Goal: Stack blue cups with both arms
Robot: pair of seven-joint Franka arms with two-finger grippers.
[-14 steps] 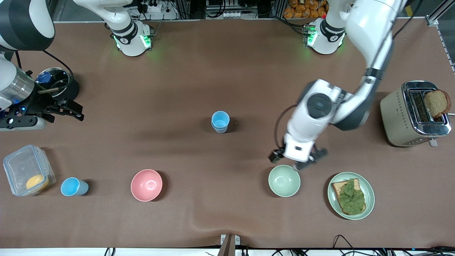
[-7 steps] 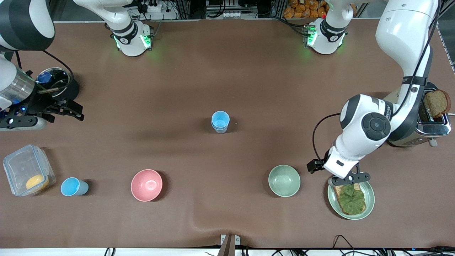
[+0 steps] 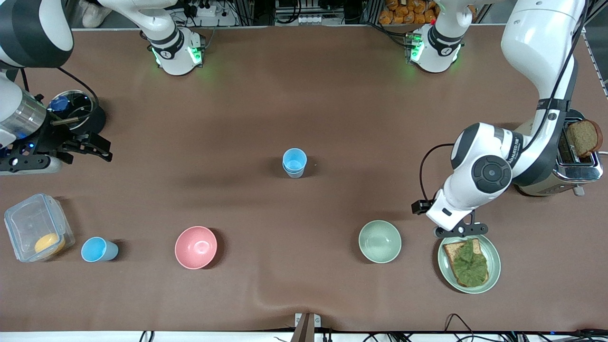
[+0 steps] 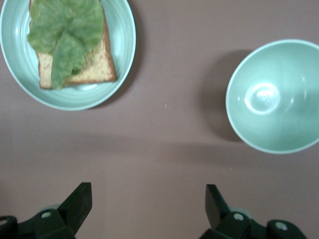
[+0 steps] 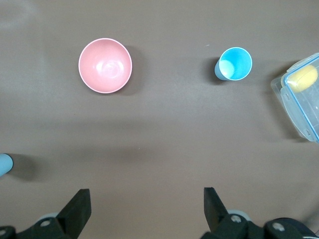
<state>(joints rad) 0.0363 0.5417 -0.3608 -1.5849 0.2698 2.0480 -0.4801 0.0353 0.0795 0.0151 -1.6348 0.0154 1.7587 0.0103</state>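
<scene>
Two light-blue cups (image 3: 294, 162) stand nested, one in the other, at the table's middle. A third blue cup (image 3: 98, 250) stands alone toward the right arm's end, beside a clear box; it also shows in the right wrist view (image 5: 234, 63). My left gripper (image 3: 458, 231) is open and empty over bare table at the edge of the toast plate; the left wrist view (image 4: 148, 199) shows only table between its fingers. My right gripper (image 3: 102, 148) is open and empty, waiting over its end of the table; its wrist view (image 5: 147, 199) shows bare table between its fingers.
A pink bowl (image 3: 195, 247) and a pale green bowl (image 3: 379, 241) sit nearer the front camera than the stack. A green plate (image 3: 494, 251) holds toast with lettuce. A toaster (image 3: 546, 156) stands at the left arm's end. A clear box (image 3: 35, 232) holds something yellow.
My left arm swung from above the green bowl toward the toaster end, then drew back slightly from the plate. The right arm and the cups have not moved.
</scene>
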